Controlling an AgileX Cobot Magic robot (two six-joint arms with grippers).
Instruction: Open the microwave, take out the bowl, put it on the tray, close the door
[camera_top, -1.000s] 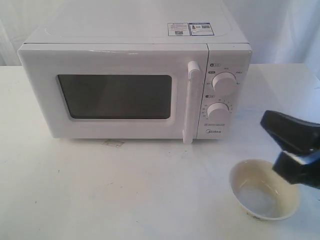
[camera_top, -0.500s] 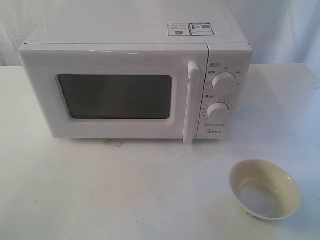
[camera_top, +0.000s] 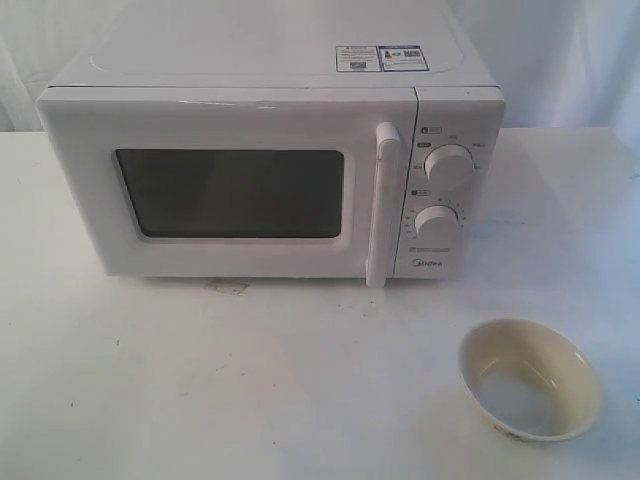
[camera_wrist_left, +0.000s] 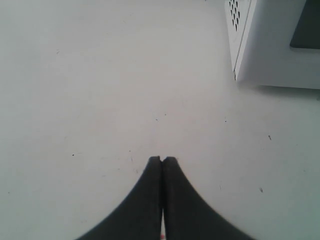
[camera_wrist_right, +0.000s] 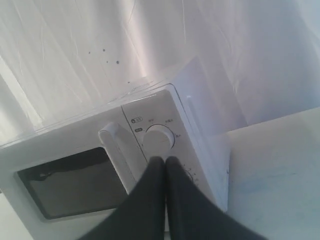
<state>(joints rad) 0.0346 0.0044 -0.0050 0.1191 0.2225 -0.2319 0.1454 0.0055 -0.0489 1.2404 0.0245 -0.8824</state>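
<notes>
Gone from the exterior view since a second ago is the right hand (camera_wrist_right: 161, 159); the bowl (camera_top: 530, 378) is seen lower right on the surface (camera_top: 250, 380), the microwave (camera_top: 270, 60) upper centre, its door (camera_top: 230, 120) shut. In the left wrist view the left hand (camera_wrist_left: 162, 159) is shown closed, empty. In the right wrist view the right hand is shown closed, empty, facing the microwave.

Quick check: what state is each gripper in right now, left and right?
Left gripper: closed, holding nothing.
Right gripper: closed, holding nothing.

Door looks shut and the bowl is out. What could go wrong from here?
1. The bowl sits on the bare table; no tray shows, so placement may fail review.
2. The right gripper, shut, points at the upper knob of the microwave; moving forward might bump it.
</notes>
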